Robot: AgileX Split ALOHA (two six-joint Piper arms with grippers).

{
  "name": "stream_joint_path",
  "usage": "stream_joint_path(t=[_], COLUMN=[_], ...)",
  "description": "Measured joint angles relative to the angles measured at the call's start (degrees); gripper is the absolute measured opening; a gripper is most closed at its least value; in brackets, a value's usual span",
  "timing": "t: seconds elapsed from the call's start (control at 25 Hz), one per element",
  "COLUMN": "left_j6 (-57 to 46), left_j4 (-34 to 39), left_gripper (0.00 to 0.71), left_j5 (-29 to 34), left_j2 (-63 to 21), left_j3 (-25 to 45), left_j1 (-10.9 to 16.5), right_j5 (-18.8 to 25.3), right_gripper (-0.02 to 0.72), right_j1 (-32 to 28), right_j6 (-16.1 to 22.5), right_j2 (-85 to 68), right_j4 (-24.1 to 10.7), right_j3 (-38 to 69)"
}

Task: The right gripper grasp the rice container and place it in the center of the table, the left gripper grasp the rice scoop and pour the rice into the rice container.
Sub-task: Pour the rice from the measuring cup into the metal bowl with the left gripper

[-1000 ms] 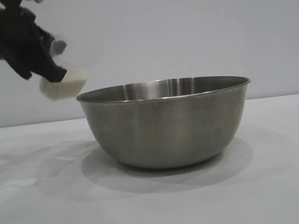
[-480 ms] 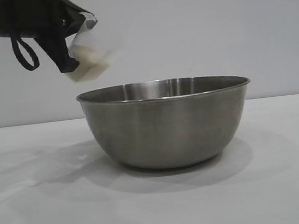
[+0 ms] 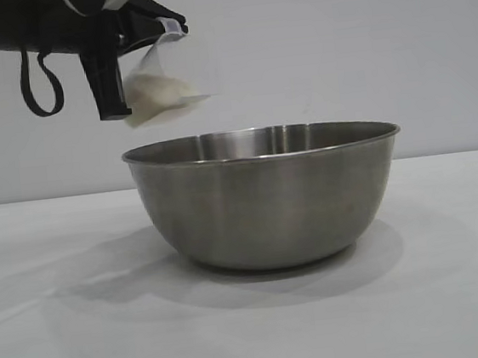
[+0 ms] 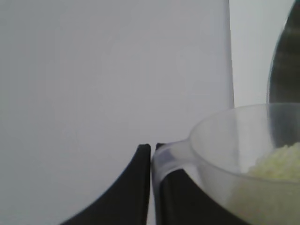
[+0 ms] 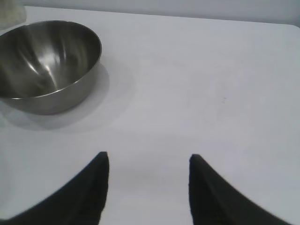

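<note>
The rice container (image 3: 267, 197), a wide steel bowl, stands upright on the white table (image 3: 67, 334). Its inside shows only bare steel in the right wrist view (image 5: 47, 65). My left gripper (image 3: 163, 26) hangs above the bowl's left rim, shut on the handle of the rice scoop (image 3: 157, 89). The clear cup is tilted with its mouth toward the bowl, and the rice (image 3: 160, 97) lies against its lower side. The left wrist view shows the left gripper (image 4: 152, 149) pinching the handle of the rice scoop (image 4: 225, 140), with rice (image 4: 279, 164) inside. My right gripper (image 5: 149, 157) stands open over bare table, well away from the bowl.
A plain pale wall runs behind the table. White tabletop (image 5: 211, 70) stretches around the bowl on every side, with the bowl's shadow (image 3: 104, 279) falling to its left.
The left gripper has carried the scoop up and to the right, from beside the bowl's left rim to above it, and tipped it further toward the bowl. The bowl and right gripper have not moved.
</note>
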Motion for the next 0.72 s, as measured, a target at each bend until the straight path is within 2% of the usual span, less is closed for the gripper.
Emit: stream_joint_path(t=[0.72], left_j6=[7.3], left_j4=[17.3], left_gripper=[0.000], left_j5=[7.5], left_j2=[0.0], left_j3=[-4.9], left_j1=[0.0], right_j5=[0.0], right_gripper=[0.328], right_j1=[0.0], right_j6=[0.0], right_j2=[0.0], right_j4=[0.0], right_j3=[0.0])
